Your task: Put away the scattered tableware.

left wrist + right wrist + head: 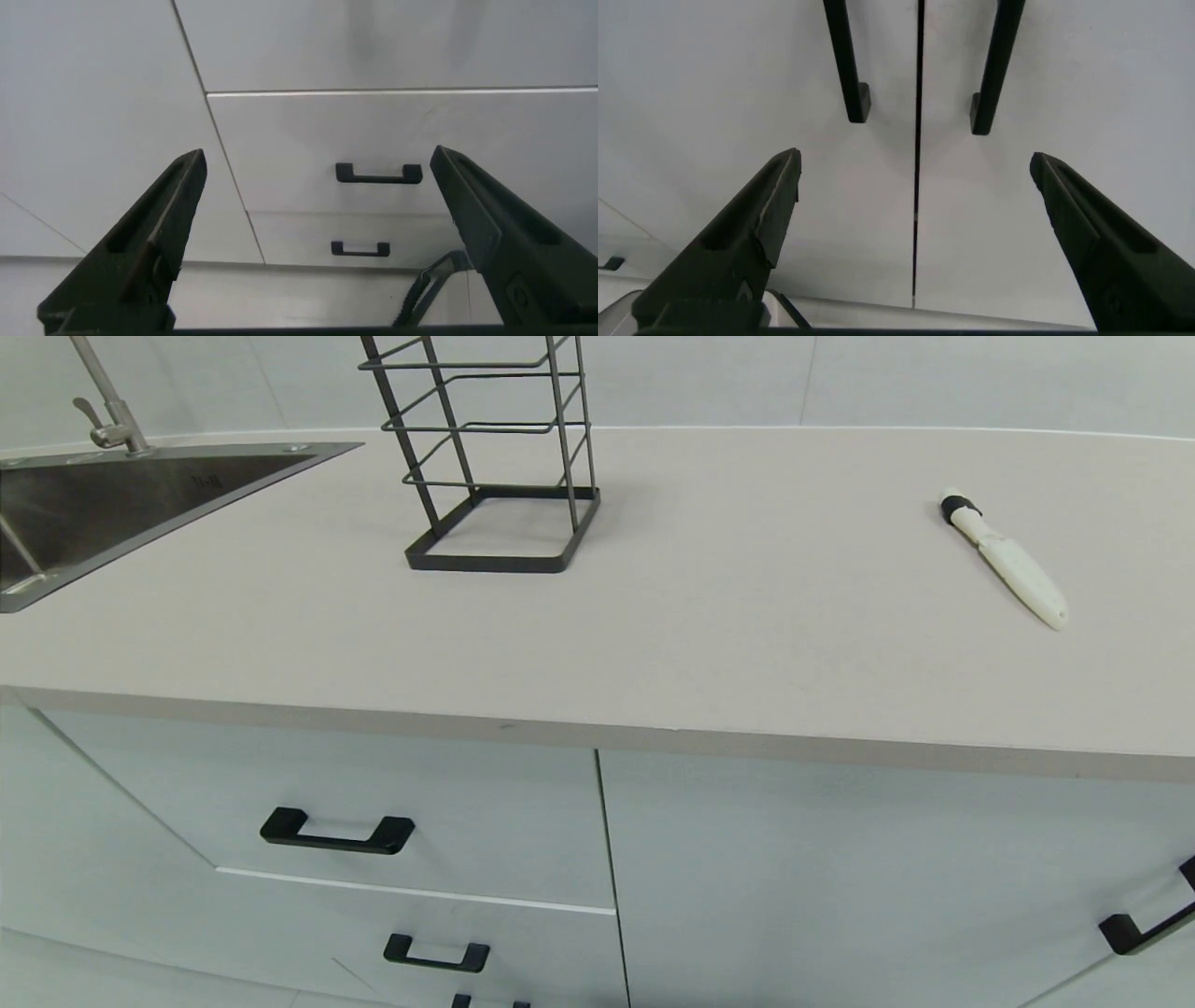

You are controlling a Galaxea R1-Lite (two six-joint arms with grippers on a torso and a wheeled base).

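White utensil (1004, 558) lies at frame right on worktop (709, 616); left gripper (316, 154) and right gripper (913, 157) fingers spread, empty; likely best grasped crosswise, mid-length.

You face a pale countertop (709, 644) over white, black-handled drawers (448, 803). Steel sink (84, 513) at ten o'clock; the wall (934, 378) behind seems tiled.

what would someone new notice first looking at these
A tall black wire rack stands empty on the pale counter, toward the back and left of centre, with a steel sink at the far left. A lone white utensil with a black band lies far off on the counter's right side. The left claw and the right claw are both open, facing the white cabinet fronts.
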